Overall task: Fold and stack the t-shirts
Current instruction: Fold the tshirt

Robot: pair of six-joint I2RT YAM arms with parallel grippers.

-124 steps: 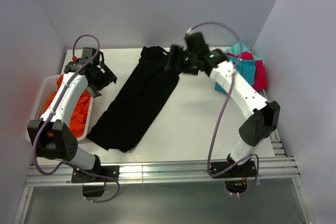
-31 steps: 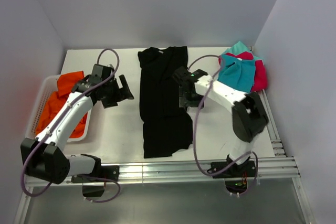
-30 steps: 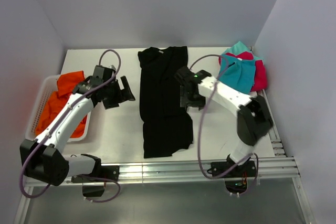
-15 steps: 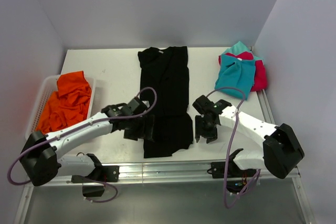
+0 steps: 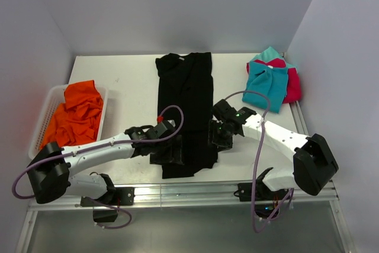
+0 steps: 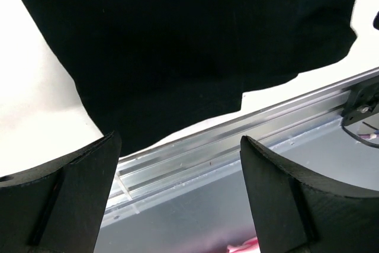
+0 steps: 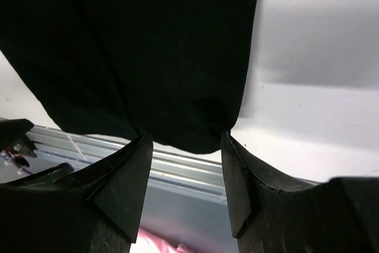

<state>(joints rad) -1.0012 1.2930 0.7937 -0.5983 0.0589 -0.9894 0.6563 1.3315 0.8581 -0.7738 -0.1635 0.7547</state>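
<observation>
Long black t-shirt (image 5: 185,96) lies flat on the worktop (image 5: 124,81) as a narrow strip down the middle, btwn the two arms: collar end at the far edge, hem end nr the front rail (image 5: 195,191). Low over its near-left part sits the left gripper (image 5: 170,151). In the left wrist view its fingers (image 6: 65,205) are spread wide w/ nothing btwn them. The hem (image 6: 177,108) is just beyond the tips, w/ an uneven edge over white worktop and the aluminium rail. At the shirt's near-right edge is the right gripper (image 5: 217,136). The right wrist view shows its jaws parted, not clamped, w/ the hem corner (image 7: 198,125) right at the gap btwn the fingertips (image 7: 133,164). Can't tell if cloth touches them. An orange t-shirt (image 5: 77,111) is crumpled in a white basket (image 5: 37,131) at the worktop's left edge. In the far-right corner a teal t-shirt (image 5: 265,84) lies on top of a pink-red t-shirt (image 5: 294,87), both well apart from the black one.
</observation>
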